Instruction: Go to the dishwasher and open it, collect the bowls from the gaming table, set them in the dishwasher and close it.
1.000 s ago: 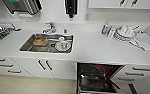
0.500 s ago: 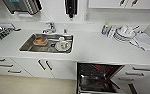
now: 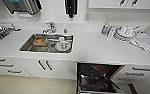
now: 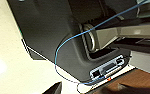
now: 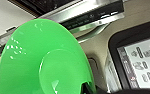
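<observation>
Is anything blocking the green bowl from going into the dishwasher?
Nothing visible blocks it. The head view shows the dishwasher with its door down and the dark inside open below the white counter. In the right wrist view the green bowl sits close to the camera, with the open door's edge just beyond it and nothing between them.

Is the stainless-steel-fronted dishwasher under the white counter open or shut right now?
Open: the stainless-steel-fronted dishwasher has its door dropped, and its dark interior racks show in the head view.
</observation>
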Tool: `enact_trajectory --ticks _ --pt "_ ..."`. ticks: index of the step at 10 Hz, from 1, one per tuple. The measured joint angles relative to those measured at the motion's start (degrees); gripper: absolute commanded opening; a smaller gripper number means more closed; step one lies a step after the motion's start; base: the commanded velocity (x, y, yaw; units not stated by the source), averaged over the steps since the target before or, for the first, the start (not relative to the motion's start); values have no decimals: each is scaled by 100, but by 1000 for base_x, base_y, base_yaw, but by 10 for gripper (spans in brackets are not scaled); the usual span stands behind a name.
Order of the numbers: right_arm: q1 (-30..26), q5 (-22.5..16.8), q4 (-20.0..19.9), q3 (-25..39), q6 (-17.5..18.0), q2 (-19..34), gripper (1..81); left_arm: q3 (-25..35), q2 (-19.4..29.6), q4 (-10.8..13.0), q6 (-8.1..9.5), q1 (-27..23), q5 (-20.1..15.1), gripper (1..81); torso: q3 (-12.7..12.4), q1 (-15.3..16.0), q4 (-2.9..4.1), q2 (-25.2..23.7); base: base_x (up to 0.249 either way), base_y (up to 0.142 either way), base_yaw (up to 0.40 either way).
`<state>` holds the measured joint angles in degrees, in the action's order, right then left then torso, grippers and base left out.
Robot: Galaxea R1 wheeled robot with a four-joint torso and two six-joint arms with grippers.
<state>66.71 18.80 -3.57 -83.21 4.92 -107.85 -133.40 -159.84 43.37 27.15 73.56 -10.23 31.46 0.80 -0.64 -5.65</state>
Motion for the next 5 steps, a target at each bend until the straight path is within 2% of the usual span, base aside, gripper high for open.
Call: enact_trajectory --ticks 2,5 --pt "-539 -34 2 369 204 110 10 -455 -433 59 -11 402 189 811 0 0 0 0 0 0 0" --pt "-1239 -141 0 627 618 188 10 -1302 -816 113 -11 568 390 811 0 0 0 0 0 0 0"
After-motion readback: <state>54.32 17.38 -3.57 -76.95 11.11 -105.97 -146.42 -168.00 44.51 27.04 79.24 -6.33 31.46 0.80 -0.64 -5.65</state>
